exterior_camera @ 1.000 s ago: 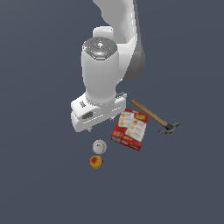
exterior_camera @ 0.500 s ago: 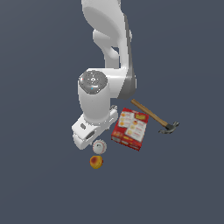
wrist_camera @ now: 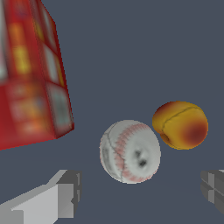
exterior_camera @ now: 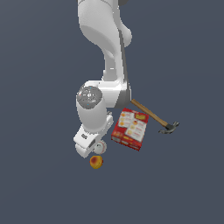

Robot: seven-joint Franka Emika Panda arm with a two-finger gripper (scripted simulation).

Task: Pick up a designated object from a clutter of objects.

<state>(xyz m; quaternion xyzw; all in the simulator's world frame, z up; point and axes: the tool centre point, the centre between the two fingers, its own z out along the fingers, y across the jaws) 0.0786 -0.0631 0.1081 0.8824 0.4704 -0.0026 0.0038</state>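
Baseball position: on the dark grey surface, directly below the tool, between its two fingers in the wrist view. Neither finger touches the ball; a clear gap shows on each side. Tool state: spread wide, holding nothing. One light grey finger shows at one edge of the wrist view, and only the tip of the other shows at the opposite edge.

In the exterior view, the baseball is partly hidden behind the white hand of the arm, which hangs low over it. The fingers themselves cannot be made out in that view.

Surrounding items:
- Orange-red fruit: just beside the baseball. The wrist view shows a narrow gap between the two. In the exterior view, the fruit lies nearer the camera than the ball.
- Red cracker box: lies flat, printed face up, close to the baseball on the exterior view's right. In the wrist view, the box shows blurred, near the ball and apart from it.
- Wooden-handled hammer: lies beyond the box on the exterior view's right, with its dark head pointing away from the arm. Its handle runs along the far edge of the box; contact between them cannot be determined.
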